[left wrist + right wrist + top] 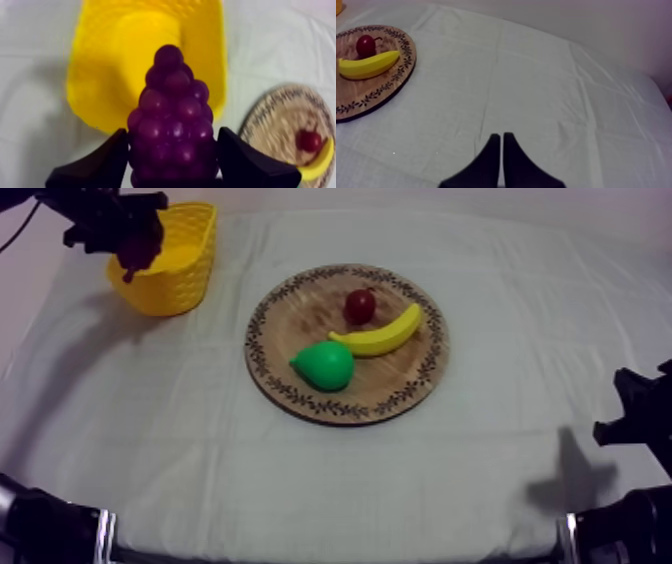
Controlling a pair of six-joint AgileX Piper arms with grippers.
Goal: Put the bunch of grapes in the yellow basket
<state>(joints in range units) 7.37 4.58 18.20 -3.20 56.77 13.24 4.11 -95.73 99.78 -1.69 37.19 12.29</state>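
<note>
Left gripper [172, 146] is clamped tight round the bunch of grapes [172, 110], so the pick-up half looks done. The bunch hangs just over the open mouth of the yellow basket [100, 85], not inside it yet. What's left, by the look of it: dip down a bit and let go. Further out, the wooden board [300, 313] holds just a pear [325, 365], a banana [380, 336] and a small red fruit [360, 306]. Right gripper [502, 137] idles over bare cloth [536, 90], fingers pressed together on nothing.
</note>
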